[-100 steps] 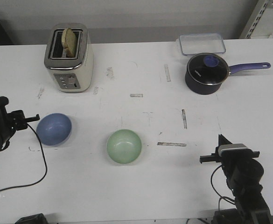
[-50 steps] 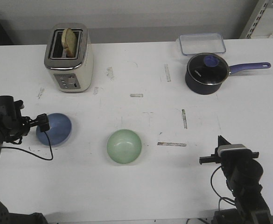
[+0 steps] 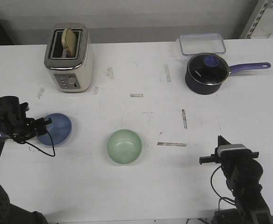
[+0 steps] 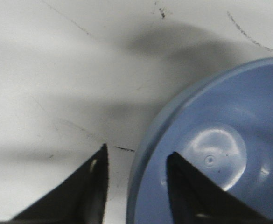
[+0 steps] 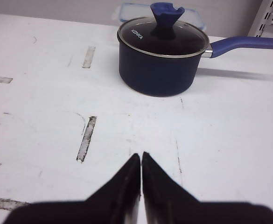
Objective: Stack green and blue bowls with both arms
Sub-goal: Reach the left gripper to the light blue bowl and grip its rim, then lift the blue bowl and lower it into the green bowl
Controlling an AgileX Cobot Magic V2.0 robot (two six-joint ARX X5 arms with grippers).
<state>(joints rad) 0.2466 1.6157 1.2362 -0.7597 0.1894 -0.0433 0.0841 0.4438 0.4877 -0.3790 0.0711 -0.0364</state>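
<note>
Down at the left, the left gripper has dropped to the blue bowl, jaws open across its rim, holding nothing. Next it must pinch and lift. The green bowl waits mid-table. The right gripper rests closed, empty.

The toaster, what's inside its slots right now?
One slice of bread stands up out of a slot of the toaster. Its lower part is hidden inside, and so is the depth of both slots.

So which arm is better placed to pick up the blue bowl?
Left. The left gripper is open with its fingers straddling the blue bowl rim; the right gripper is shut, far off.
</note>
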